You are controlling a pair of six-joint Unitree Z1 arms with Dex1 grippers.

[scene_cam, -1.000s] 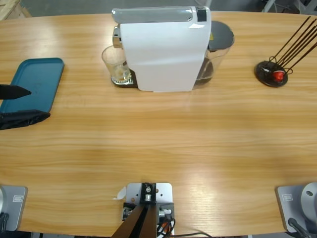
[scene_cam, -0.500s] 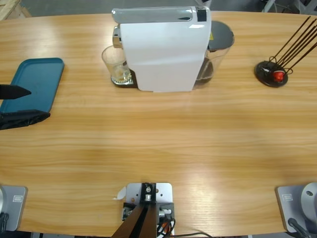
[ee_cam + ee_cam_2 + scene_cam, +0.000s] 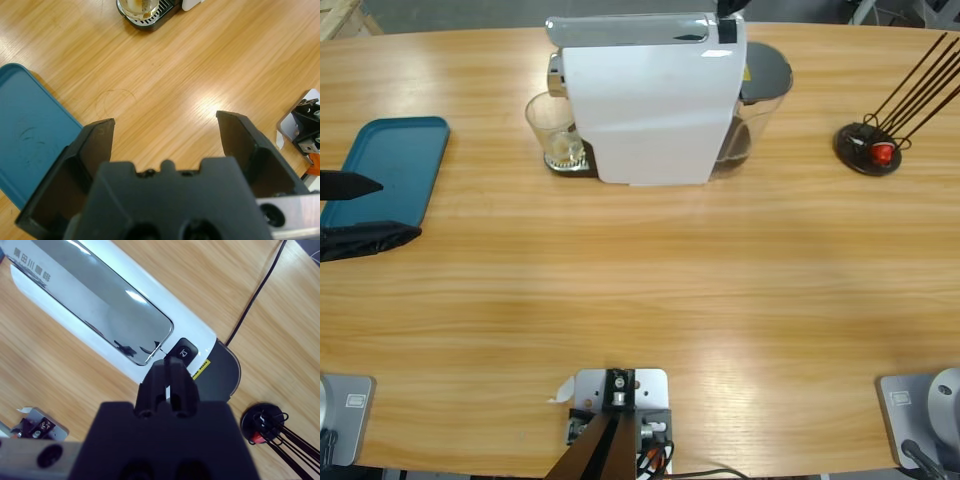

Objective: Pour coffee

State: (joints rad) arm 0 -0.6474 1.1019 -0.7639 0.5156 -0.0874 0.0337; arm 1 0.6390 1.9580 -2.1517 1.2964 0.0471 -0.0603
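A white coffee machine (image 3: 650, 100) stands at the table's far middle. A clear glass (image 3: 554, 133) sits on its drip tray under the spout. The glass (image 3: 141, 5) is empty. My left gripper (image 3: 365, 212) is at the table's left edge, open and empty, beside the tray and far from the glass; its jaws are spread wide over bare wood in the left wrist view (image 3: 165, 132). My right gripper (image 3: 167, 367) is shut and hangs above the machine's black button (image 3: 182, 351). Only its black tip (image 3: 730, 8) shows in the high view.
A teal tray (image 3: 390, 165) lies at the far left, partly under the left gripper. A black stand with dark sticks and a red piece (image 3: 868, 148) is at the far right. The machine's grey-lidded water tank (image 3: 762, 85) is on its right, and a black cable (image 3: 255, 295) runs behind.
A black tip of the right gripper has come into the high view at the top edge, above the machine's right end. Nothing else has moved.
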